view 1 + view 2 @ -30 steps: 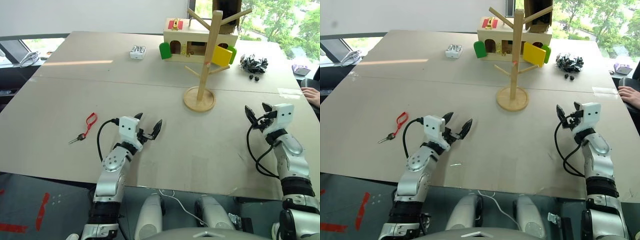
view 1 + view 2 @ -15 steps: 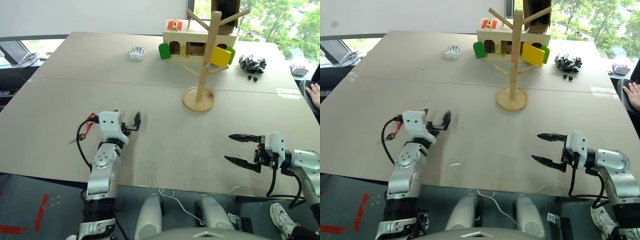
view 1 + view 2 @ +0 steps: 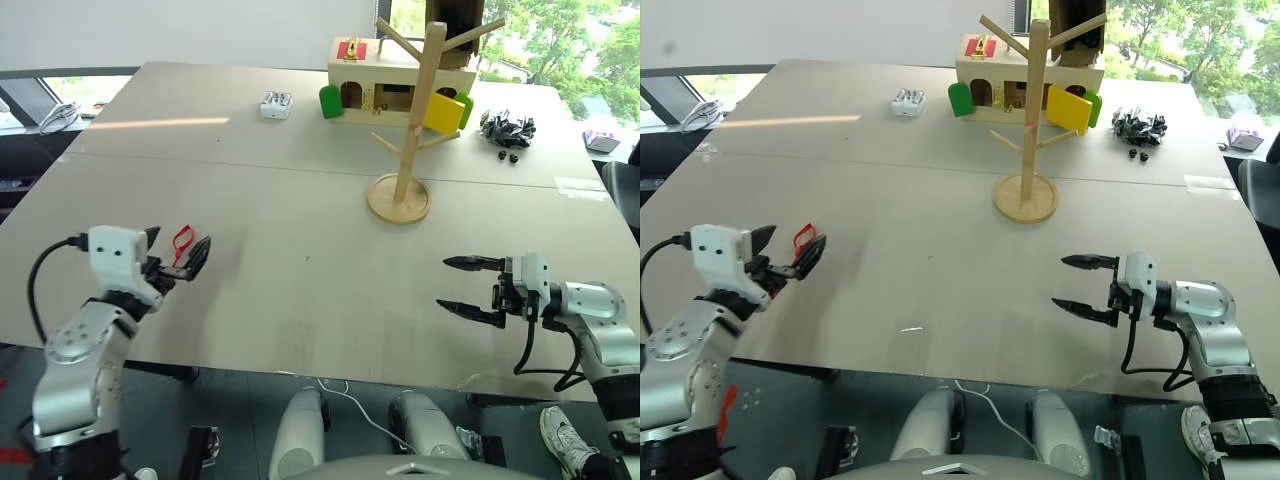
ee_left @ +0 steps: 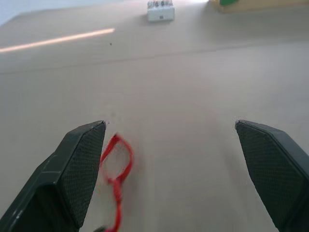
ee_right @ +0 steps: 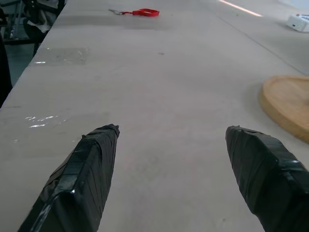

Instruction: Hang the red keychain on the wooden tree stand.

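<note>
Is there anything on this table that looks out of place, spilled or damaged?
Nothing looks damaged or spilled. The red keychain lies flat on the table, not on the wooden tree stand, whose pegs are bare. A loose heap of small black pieces lies beside the wooden box-house, whose coloured doors hang open.

Table: near half bare except for the keychain and the stand's base; free passage between the two grippers. Keychain lies flat near the left edge, low, no hindrance. Stand upright right of centre, pegs angled outward at several heights. Box-house just behind it at the far edge; black clips toward the far right corner.
</note>
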`<action>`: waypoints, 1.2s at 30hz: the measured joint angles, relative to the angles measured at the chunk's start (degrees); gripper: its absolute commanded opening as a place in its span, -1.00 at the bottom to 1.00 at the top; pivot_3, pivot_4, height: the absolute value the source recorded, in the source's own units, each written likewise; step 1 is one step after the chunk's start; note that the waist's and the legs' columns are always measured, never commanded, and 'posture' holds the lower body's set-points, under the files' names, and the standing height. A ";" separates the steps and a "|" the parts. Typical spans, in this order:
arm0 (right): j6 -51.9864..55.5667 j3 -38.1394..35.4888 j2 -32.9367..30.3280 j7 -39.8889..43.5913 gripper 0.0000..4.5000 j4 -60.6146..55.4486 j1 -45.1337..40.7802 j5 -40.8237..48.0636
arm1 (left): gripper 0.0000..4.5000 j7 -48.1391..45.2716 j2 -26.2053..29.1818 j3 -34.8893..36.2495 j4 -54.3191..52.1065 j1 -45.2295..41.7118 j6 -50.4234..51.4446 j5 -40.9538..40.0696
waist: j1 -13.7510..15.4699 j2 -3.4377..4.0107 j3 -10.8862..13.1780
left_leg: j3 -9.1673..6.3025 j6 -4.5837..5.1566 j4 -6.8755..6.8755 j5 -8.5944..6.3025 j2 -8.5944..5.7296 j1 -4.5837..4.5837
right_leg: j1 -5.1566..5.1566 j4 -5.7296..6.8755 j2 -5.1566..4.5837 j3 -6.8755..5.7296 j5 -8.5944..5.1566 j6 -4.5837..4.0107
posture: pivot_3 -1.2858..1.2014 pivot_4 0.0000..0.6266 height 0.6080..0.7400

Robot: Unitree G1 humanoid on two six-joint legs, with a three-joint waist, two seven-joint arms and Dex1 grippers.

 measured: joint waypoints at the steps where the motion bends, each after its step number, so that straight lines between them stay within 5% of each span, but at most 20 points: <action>1: -0.08 0.00 0.07 0.04 0.69 0.18 -0.25 -0.07 | 0.98 -0.05 0.32 0.60 1.24 0.01 0.12 -0.12 | 0.01 0.00 0.00 | 0.00 0.00 0.00 0.00 0.00 0.00 | 0.00 0.00 0.00 0.01 0.00 0.00 | 0.03 -0.52 0.92; 11: -0.24 0.04 1.31 0.12 0.69 0.82 -0.86 -0.75 | 0.98 0.19 -1.02 -0.09 4.71 1.81 0.57 0.21 | 0.12 -0.02 0.00 | 0.01 0.00 0.00 0.00 0.00 -0.02 | 0.00 0.01 -0.02 0.00 0.00 0.00 | 0.03 -0.52 0.92; 36: 3.77 -0.37 -1.79 -0.35 0.69 -6.74 2.39 2.10 | 0.98 0.08 -1.80 -6.67 20.23 -10.90 -4.81 4.48 | 0.14 -0.04 -0.01 | 0.01 0.00 0.02 0.00 0.00 -0.02 | -0.02 0.09 -0.01 0.00 0.01 0.01 | 0.03 -0.52 0.92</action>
